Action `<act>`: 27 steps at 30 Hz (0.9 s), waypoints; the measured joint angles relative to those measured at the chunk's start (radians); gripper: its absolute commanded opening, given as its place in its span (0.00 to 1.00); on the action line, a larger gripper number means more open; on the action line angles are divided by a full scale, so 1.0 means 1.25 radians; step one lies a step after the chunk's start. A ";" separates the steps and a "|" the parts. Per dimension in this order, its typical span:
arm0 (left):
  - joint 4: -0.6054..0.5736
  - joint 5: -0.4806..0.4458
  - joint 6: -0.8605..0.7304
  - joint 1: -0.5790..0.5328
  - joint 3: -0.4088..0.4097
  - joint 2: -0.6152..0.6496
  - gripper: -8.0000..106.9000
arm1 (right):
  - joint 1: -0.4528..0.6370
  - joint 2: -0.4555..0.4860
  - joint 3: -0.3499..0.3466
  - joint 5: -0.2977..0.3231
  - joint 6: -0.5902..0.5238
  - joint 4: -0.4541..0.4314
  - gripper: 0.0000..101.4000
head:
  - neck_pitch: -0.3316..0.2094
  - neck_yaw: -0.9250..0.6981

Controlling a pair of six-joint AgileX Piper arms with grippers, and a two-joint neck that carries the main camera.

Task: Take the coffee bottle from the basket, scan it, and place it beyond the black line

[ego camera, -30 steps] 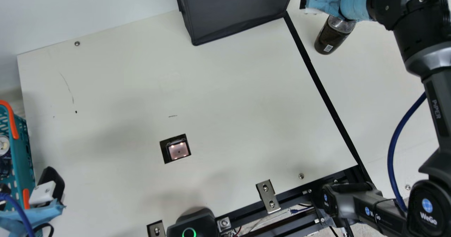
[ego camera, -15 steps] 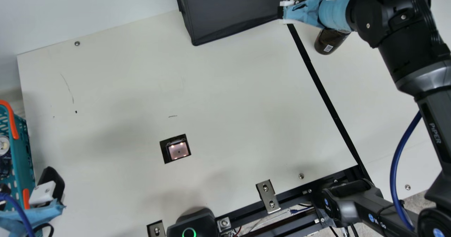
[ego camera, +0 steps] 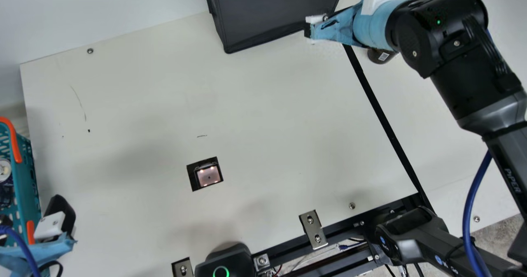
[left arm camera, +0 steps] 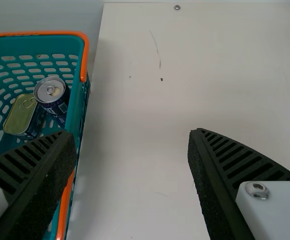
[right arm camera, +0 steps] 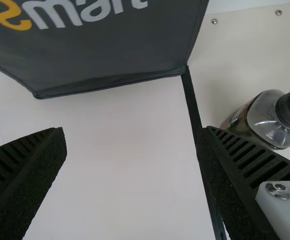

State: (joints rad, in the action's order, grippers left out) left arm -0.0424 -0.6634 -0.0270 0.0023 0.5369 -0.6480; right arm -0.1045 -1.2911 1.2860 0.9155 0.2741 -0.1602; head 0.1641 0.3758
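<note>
One bottle (right arm camera: 267, 117) stands beyond the black line (ego camera: 385, 122).

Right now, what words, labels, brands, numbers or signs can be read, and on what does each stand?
"emart": on the dark bag.
"PiPER": on the right arm.
Too small or blurred to read: the print on the coffee bottle, the blue can and the grey housing.
No number is legible.
</note>
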 measured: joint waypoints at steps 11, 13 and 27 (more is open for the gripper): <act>0.000 -0.039 -0.002 -0.003 0.045 -0.010 0.85 | -0.001 0.059 -0.014 0.039 -0.054 0.023 0.90 | 0.000 -0.040; 0.002 -0.061 -0.002 -0.005 0.072 -0.015 0.85 | 0.005 0.091 -0.016 0.051 -0.067 0.030 0.90 | 0.000 -0.075; 0.006 -0.226 -0.007 -0.014 0.272 -0.046 0.85 | 0.046 0.286 -0.040 0.159 -0.173 0.080 0.90 | 0.000 -0.275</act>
State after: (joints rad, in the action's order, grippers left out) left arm -0.0352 -0.9458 -0.0359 -0.0146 0.8766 -0.7050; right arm -0.0466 -0.9331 1.2366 1.1148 0.0572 -0.0599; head 0.1641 0.0322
